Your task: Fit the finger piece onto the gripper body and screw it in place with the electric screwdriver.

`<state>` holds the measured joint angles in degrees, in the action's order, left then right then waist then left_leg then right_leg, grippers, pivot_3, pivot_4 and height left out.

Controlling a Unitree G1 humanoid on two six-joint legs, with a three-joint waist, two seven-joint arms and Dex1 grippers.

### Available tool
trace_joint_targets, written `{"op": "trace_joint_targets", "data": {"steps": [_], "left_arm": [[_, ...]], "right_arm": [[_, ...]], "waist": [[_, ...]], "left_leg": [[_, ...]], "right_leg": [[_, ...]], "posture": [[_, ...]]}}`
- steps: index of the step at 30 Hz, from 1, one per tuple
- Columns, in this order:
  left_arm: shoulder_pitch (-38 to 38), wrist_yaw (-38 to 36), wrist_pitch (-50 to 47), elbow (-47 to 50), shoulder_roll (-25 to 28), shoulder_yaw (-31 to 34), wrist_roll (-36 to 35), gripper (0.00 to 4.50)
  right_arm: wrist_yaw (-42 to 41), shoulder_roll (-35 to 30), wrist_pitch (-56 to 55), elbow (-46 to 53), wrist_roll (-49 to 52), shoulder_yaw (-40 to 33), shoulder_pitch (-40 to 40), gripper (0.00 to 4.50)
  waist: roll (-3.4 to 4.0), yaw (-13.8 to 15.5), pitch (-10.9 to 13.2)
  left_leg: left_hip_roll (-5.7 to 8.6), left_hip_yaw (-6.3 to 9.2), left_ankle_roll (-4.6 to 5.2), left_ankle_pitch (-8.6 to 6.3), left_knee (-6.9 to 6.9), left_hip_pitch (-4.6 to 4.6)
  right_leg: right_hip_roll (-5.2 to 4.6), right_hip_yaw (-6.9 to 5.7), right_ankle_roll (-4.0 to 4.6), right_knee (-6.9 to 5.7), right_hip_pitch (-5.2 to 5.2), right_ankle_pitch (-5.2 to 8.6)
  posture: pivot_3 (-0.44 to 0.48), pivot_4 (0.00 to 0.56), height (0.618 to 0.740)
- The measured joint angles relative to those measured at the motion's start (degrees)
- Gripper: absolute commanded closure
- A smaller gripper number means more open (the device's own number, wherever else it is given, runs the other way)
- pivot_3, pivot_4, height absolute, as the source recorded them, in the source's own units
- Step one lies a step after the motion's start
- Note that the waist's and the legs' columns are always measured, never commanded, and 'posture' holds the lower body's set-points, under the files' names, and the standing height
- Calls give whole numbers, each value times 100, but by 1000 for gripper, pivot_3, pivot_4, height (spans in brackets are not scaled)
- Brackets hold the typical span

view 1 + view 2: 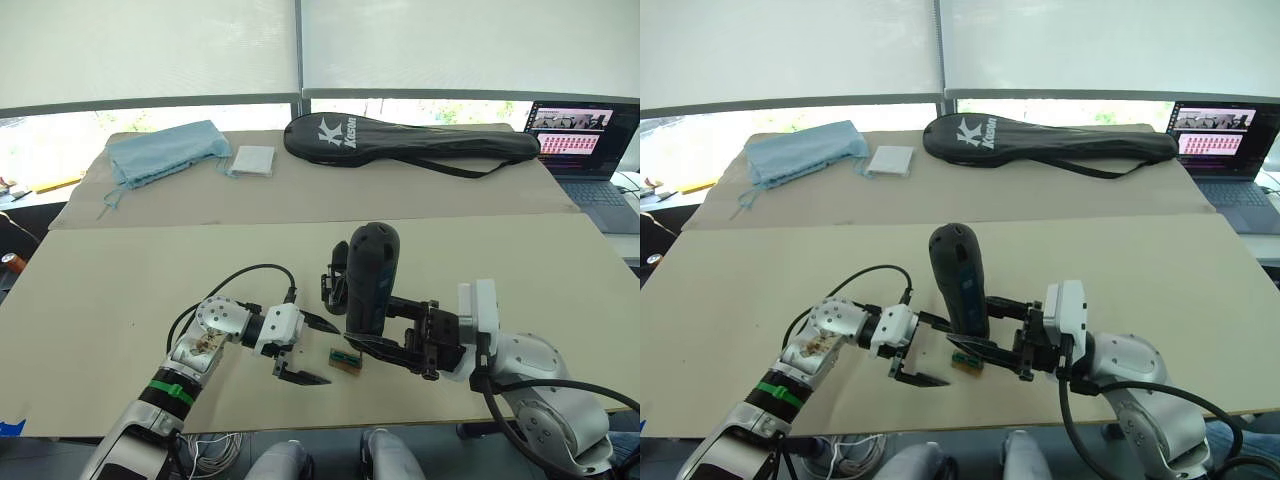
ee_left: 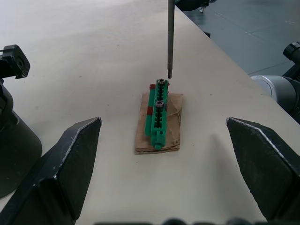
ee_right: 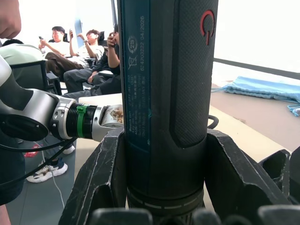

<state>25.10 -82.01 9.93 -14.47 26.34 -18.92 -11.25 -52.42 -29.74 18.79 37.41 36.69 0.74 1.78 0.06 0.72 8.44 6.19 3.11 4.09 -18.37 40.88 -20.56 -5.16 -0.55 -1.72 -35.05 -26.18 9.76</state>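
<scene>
The electric screwdriver (image 1: 960, 280) stands upright, clenched in the right claw (image 1: 985, 340); its bit tip hovers at the green-and-tan block (image 2: 158, 119) on the counter (image 1: 120, 300) — contact unclear. The left claw (image 1: 305, 350) straddles the block, fingers spread, grasping nothing.
</scene>
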Motion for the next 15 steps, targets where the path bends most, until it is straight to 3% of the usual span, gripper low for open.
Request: {"op": "trace_joint_targets", "data": {"steps": [15], "left_arm": [[45, 4, 1, -1, 1, 0, 2, 0]], "right_arm": [[40, -24, -16, 0, 79, -1, 18, 2621]], "waist": [[0, 1, 0]], "left_leg": [[0, 0, 0, 0, 0, 0]], "right_leg": [[0, 0, 0, 0, 0, 0]], "posture": [[0, 150, 736]]}}
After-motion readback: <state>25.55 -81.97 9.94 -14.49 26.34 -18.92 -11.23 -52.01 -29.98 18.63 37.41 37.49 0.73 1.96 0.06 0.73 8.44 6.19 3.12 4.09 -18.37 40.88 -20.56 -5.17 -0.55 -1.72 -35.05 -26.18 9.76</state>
